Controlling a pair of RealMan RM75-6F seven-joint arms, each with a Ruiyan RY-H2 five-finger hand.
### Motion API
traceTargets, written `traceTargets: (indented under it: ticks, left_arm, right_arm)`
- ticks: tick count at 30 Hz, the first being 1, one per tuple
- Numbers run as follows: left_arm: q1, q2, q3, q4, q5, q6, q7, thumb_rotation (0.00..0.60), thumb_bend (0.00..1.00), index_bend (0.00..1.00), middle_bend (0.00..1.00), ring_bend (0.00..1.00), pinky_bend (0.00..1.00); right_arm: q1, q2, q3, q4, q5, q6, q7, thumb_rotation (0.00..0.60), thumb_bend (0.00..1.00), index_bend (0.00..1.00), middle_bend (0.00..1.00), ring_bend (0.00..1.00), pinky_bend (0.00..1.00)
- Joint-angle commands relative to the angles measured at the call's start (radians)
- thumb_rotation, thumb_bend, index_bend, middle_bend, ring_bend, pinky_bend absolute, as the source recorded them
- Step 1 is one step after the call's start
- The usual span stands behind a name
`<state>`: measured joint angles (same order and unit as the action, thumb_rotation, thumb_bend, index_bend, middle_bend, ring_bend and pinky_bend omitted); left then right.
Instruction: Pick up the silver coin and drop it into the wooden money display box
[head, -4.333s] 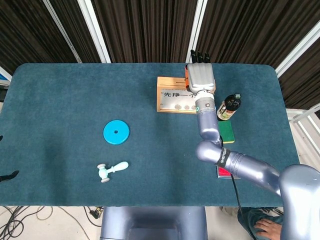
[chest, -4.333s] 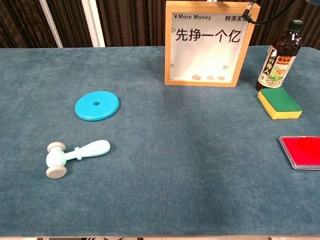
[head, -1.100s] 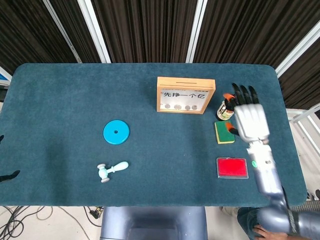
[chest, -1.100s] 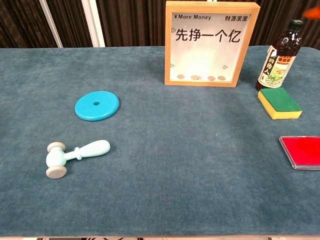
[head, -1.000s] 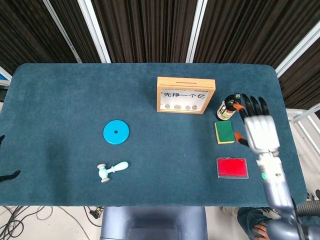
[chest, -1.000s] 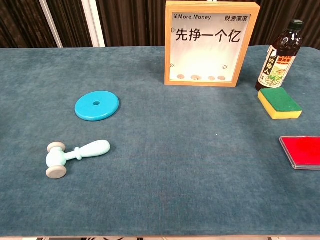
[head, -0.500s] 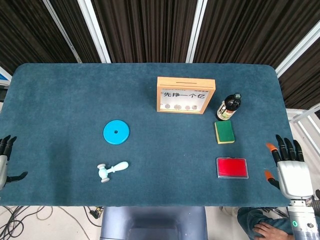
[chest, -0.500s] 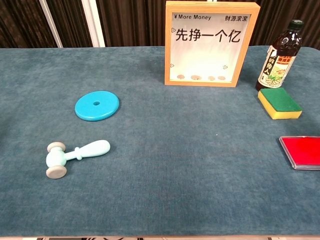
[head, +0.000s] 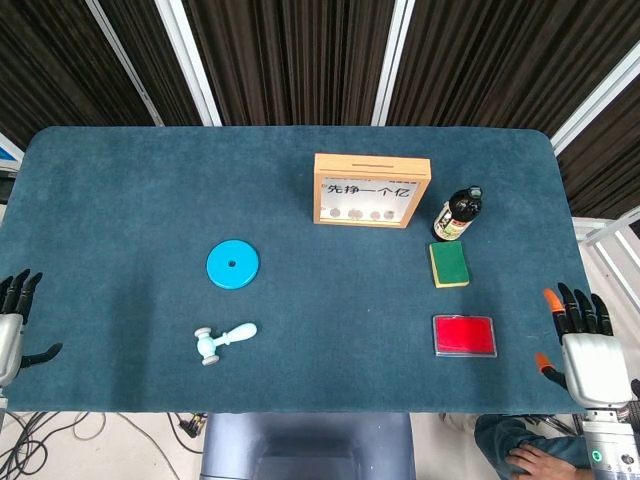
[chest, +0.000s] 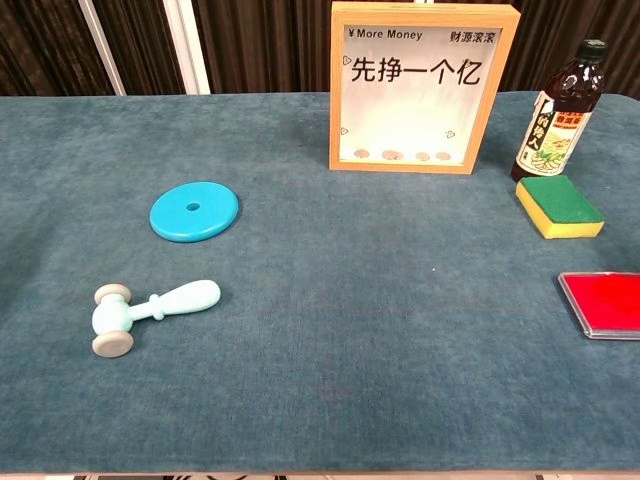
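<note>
The wooden money display box (head: 372, 189) (chest: 423, 88) stands upright at the back of the table. Several coins (chest: 403, 156) lie in a row at the bottom behind its clear front. No loose silver coin shows on the cloth. My right hand (head: 586, 355) hovers off the table's front right corner, fingers spread, holding nothing. My left hand (head: 12, 325) is at the front left edge, fingers apart and empty. Neither hand appears in the chest view.
A dark bottle (head: 457, 214) (chest: 561, 112) stands right of the box, with a green-and-yellow sponge (head: 449, 265) (chest: 559, 206) and a red pad (head: 464, 335) (chest: 603, 304) in front of it. A blue disc (head: 232, 265) (chest: 194, 210) and a pale toy hammer (head: 224, 341) (chest: 150, 312) lie at the left.
My right hand has pulled back from above the box and bottle to the front right corner. One more coin lies in the box than at first. My left hand has moved slightly at the left edge.
</note>
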<state>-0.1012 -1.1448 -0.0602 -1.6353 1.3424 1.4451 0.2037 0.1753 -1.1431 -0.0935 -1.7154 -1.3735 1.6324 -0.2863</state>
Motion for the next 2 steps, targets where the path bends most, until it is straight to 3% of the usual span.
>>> traceTargets:
  ticks: [1,2]
  left_arm:
    - [0.003,-0.007,0.001,0.008,0.021,0.016,-0.009,0.6,0.07,0.05,0.0,0.0,0.03]
    - [0.004,-0.009,0.002,0.01,0.025,0.019,-0.012,0.6,0.07,0.05,0.0,0.0,0.03]
  right_arm:
    - [-0.006,0.003,0.006,0.001,-0.007,-0.013,0.004,0.6,0.3,0.07,0.03,0.0,0.0]
    - [-0.007,0.002,0.007,0.002,-0.01,-0.015,0.004,0.6,0.3,0.07,0.03,0.0,0.0]
